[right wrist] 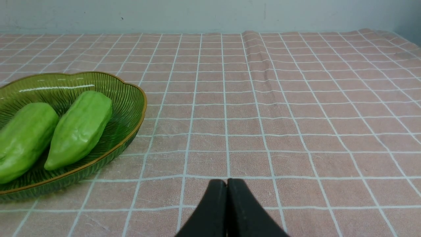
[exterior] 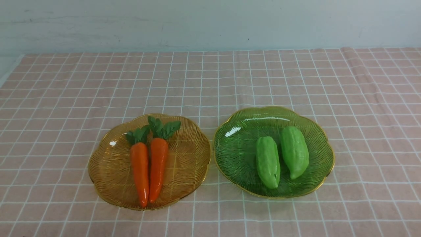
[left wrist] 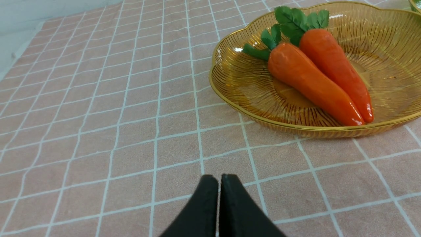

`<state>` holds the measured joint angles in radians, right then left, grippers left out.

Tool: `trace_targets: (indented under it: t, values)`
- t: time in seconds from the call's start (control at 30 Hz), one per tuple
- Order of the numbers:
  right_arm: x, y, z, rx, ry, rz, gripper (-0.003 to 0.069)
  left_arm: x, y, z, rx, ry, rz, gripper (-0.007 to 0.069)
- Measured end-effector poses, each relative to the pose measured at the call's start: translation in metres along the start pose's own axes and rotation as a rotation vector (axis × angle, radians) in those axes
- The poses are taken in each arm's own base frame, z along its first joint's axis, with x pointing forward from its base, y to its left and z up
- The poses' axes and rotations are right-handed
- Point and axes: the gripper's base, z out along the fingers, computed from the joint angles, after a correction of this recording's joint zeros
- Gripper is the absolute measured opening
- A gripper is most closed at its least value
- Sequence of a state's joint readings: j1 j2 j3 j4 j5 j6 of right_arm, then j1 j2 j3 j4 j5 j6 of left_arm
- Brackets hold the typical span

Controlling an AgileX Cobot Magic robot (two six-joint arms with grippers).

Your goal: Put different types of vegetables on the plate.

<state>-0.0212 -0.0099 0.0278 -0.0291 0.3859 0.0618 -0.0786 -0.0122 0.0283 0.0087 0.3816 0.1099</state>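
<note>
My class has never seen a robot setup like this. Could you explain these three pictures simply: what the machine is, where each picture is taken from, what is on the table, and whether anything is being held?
This robot has two arms, each ending in a gripper, a pair of closing fingers. The front view looks forward from between the arms; the other two come from cameras on its wrists. On the checked cloth sit two plates: an amber one with two toy carrots, and a green one with two toy gourds. The left gripper and right gripper are both shut, holding nothing.
</note>
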Motion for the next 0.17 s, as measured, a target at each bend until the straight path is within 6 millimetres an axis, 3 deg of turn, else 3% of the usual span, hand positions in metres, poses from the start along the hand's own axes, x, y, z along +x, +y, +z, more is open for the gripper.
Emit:
trace_targets:
  t: [0.17]
  values:
    - [0.0000,0.0000,0.0000,0.000,0.000,0.000,-0.0015,0.0000,0.0000,0.0000,0.000,0.000,0.000,-0.0003]
